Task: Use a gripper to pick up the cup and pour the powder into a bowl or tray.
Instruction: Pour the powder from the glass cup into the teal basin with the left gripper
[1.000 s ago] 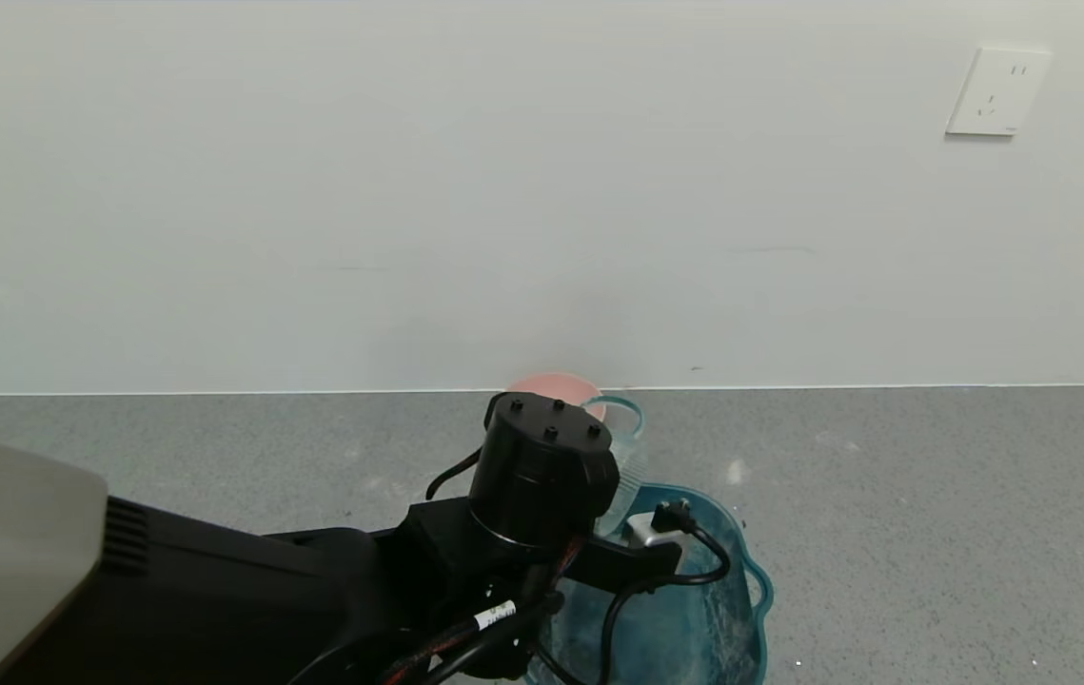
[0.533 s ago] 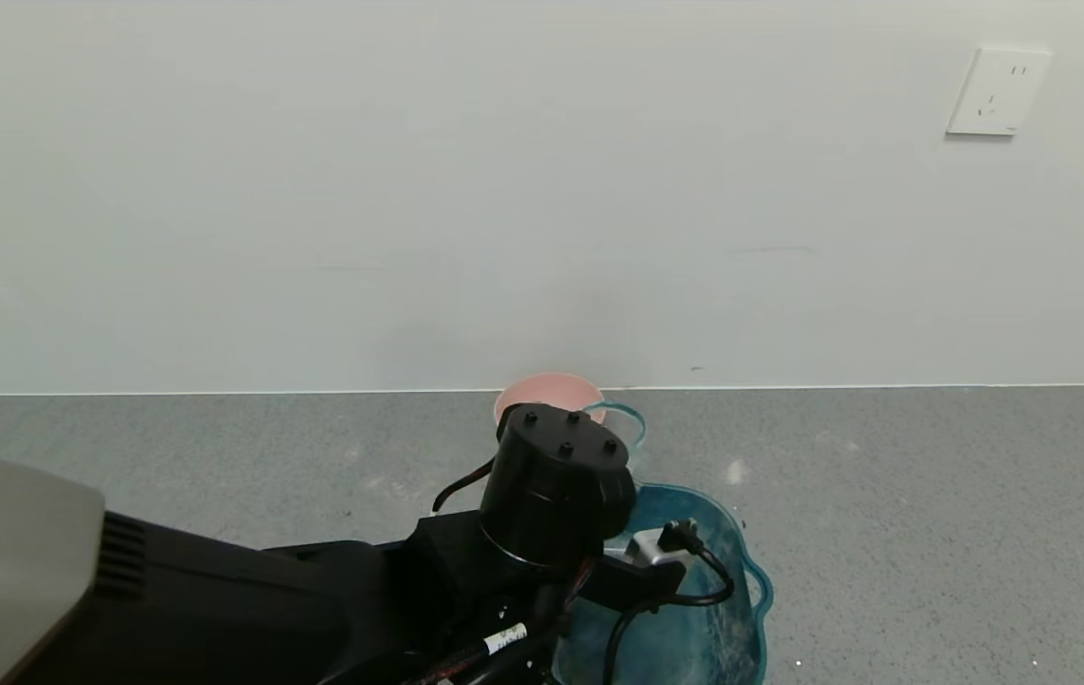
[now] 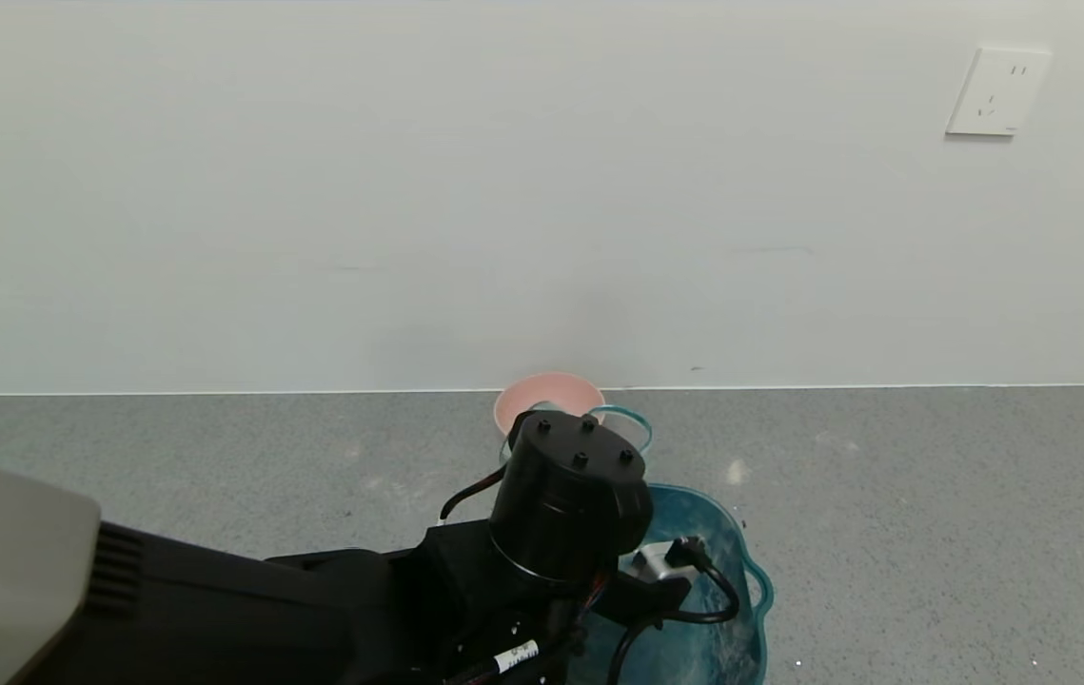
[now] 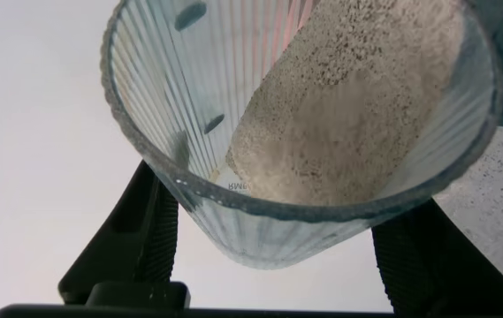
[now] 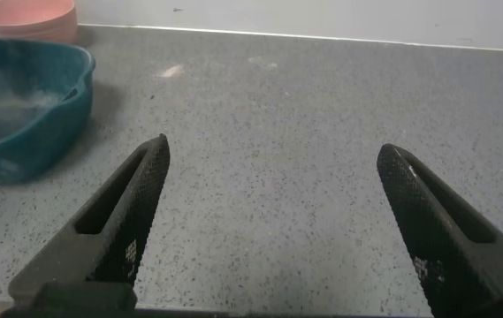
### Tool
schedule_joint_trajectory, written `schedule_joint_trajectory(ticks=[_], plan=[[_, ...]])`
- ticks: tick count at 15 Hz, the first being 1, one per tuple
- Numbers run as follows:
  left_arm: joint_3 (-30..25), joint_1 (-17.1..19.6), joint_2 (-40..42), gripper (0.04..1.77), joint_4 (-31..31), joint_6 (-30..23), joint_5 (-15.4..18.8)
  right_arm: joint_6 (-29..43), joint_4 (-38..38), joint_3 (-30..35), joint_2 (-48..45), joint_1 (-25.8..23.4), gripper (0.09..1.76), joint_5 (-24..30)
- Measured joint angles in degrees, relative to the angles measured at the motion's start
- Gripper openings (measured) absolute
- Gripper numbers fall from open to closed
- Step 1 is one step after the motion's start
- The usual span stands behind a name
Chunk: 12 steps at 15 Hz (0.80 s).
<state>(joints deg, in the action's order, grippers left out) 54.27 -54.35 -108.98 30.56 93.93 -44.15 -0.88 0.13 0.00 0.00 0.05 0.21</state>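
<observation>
My left gripper (image 4: pixel 278 252) is shut on the cup (image 4: pixel 189 97), a clear ribbed glass held between its two black fingers (image 4: pixel 140 234). The cup is tilted and pale beige powder (image 4: pixel 348 106) lies along its wall, reaching down from near the rim. In the head view the left arm's black wrist (image 3: pixel 572 495) hangs over the far left edge of the teal basin (image 3: pixel 722 571). Only the cup's rim (image 3: pixel 641 421) shows behind the wrist. My right gripper (image 5: pixel 273 150) is open and empty above the grey counter, to the right of the basin (image 5: pixel 21 106).
A small pink bowl (image 3: pixel 549 390) stands against the wall just behind the cup and the basin; it also shows in the right wrist view (image 5: pixel 26 16). The grey speckled counter (image 3: pixel 932 514) stretches to both sides. A wall socket (image 3: pixel 996 91) is high on the right.
The left wrist has moved only slightly, with the cup still held. Less of the cup's body shows beside the wrist now.
</observation>
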Motion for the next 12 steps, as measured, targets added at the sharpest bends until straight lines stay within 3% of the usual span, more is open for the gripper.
schedule_joint_trajectory(ticks=[12], plan=[[-0.37, -1.91, -0.05, 1.26, -0.05, 2.24, -0.50, 0.02, 0.00, 0.00, 0.00, 0.00, 1.71, 0.01]])
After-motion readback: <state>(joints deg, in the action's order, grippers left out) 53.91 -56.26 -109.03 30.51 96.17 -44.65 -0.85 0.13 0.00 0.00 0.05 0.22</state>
